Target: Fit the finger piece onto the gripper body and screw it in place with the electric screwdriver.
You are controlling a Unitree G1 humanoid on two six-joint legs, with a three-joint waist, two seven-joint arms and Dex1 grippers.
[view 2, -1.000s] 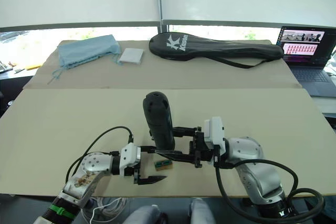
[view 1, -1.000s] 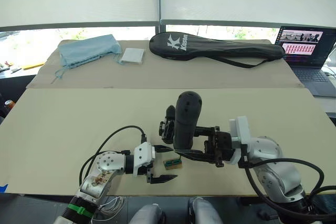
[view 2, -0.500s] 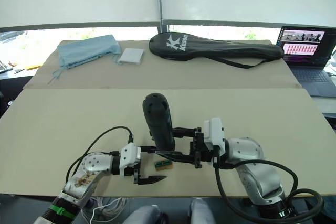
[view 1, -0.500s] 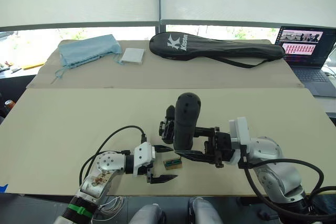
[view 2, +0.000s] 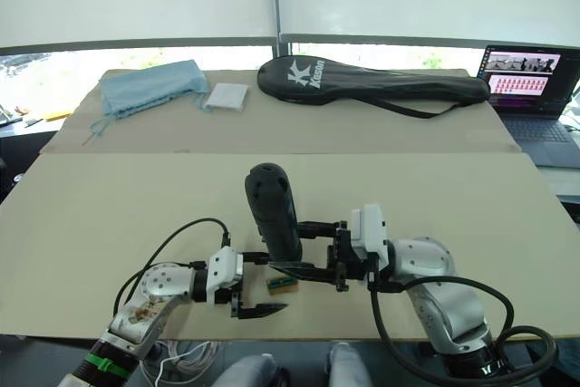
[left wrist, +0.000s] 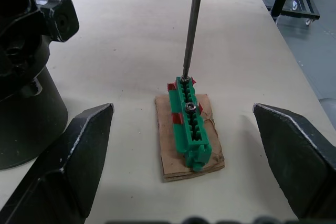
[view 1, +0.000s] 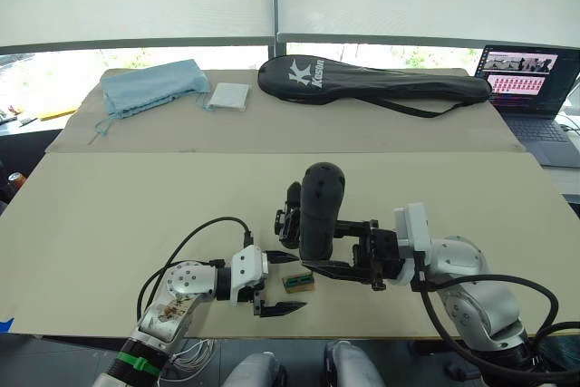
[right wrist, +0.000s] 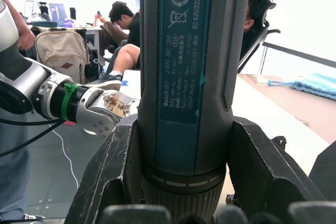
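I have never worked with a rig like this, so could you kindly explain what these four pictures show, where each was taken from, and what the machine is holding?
This is a humanoid robot with two arms, each ending in a two-fingered gripper. Two pictures come from cameras in its head, looking down over a tan table. The other two come from cameras on its wrists.

The right gripper is shut on the electric screwdriver, held upright. In the left wrist view, its thin metal bit comes down onto a small green block on a scrap of cardboard. The left gripper is open, one finger on each side of that block.

To the right of the screwdriver stands the gripper body. Farther back lie a black racket bag, a blue cloth and a laptop.
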